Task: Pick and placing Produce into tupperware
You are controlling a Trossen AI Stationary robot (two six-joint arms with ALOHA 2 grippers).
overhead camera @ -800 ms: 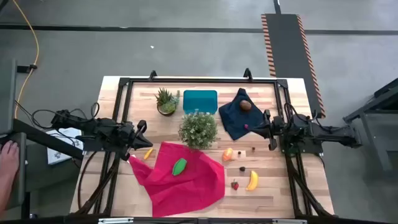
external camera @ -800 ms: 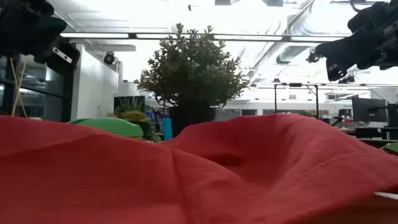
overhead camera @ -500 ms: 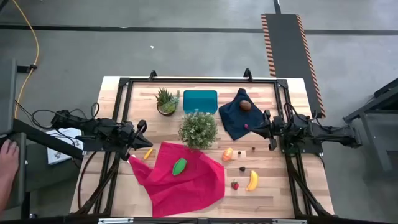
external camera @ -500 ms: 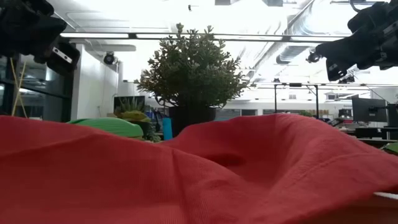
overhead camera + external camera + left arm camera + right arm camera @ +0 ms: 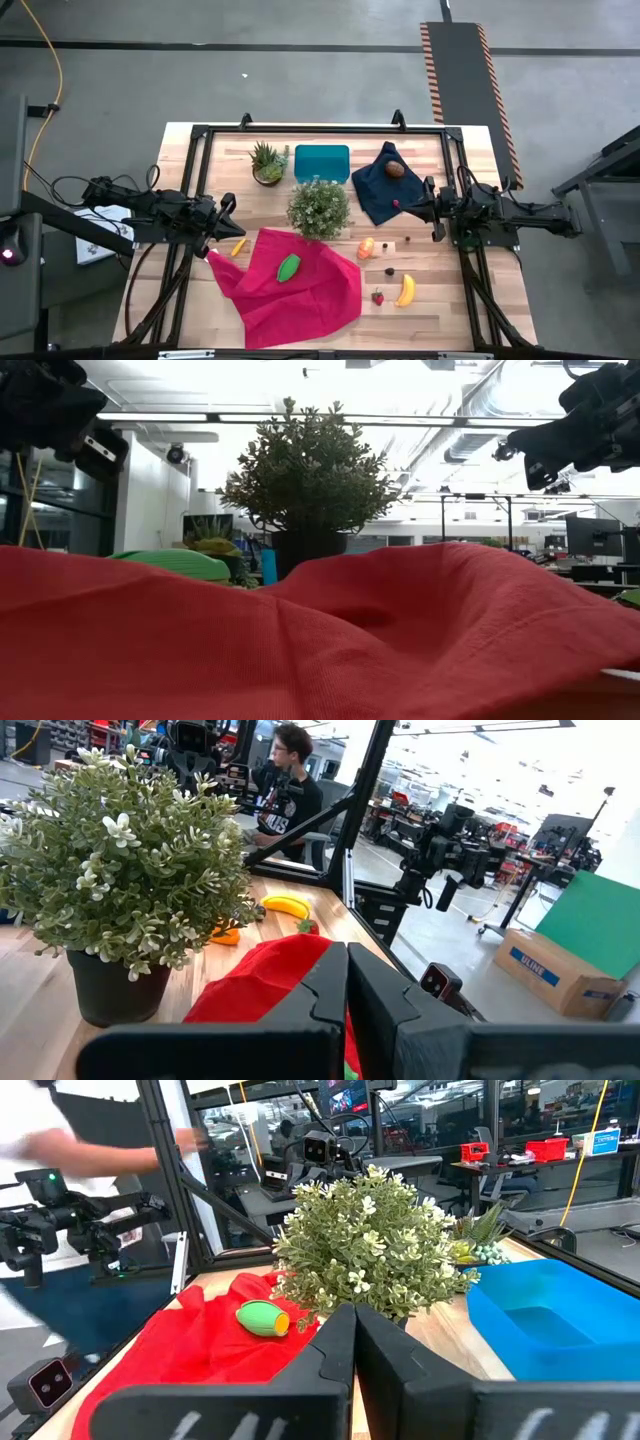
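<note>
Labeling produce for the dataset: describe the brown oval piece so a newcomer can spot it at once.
Start at the teal tupperware at the far edge of the table; beside it, on the right arm's side, lies a navy cloth. The brown oval rests on that cloth, near its far corner. A pink piece also lies on the navy cloth; the rest lie on bare wood or the red cloth.

Robotics lab — other arm rigs [image 5: 455, 830], monitors [image 5: 352, 1098], workbenches behind.
</note>
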